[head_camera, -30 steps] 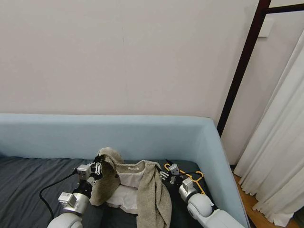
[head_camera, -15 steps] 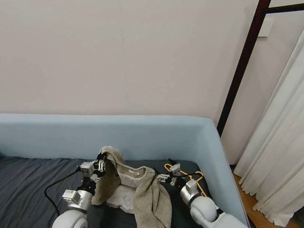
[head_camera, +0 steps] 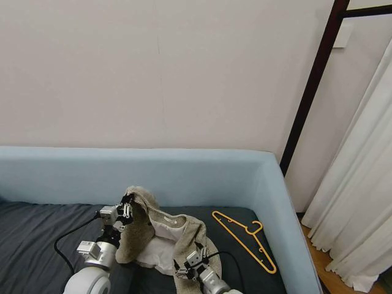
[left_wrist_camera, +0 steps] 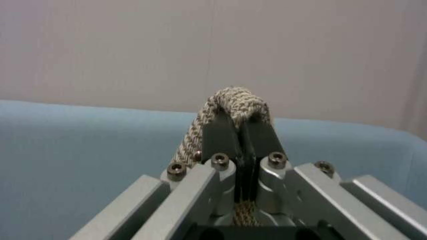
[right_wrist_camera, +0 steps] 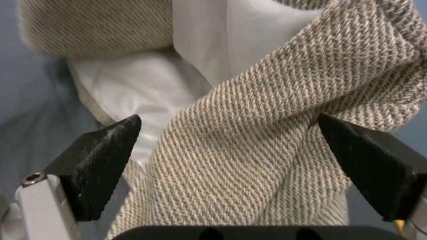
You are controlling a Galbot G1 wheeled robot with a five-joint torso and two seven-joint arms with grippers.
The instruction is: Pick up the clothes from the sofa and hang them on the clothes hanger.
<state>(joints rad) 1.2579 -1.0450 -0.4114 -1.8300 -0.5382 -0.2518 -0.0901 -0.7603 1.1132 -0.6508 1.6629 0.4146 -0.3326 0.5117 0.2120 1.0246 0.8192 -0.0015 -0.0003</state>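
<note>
A beige woven garment with a white lining [head_camera: 165, 239] lies bunched on the dark sofa seat. My left gripper [head_camera: 127, 207] is shut on a fold of it and holds that edge lifted; in the left wrist view the weave [left_wrist_camera: 230, 102] arches over the pinched fingertips. Low in the head view my right gripper [head_camera: 192, 262] stands open against the garment's front part. From the right wrist, its black fingers [right_wrist_camera: 100, 160] spread wide on either side of the beige cloth [right_wrist_camera: 267, 150]. An orange hanger [head_camera: 245, 240] lies flat on the seat to the right.
The light blue sofa back and arm [head_camera: 269, 177] wrap the seat. A dark pole of the clothes rack [head_camera: 309, 92] rises at the right, with white curtains [head_camera: 358, 196] beside it. A black cable [head_camera: 67, 245] trails near the left arm.
My right gripper has left the hanger's side and moved left and down onto the garment's front part. The hanger now lies uncovered. The left gripper keeps its hold.
</note>
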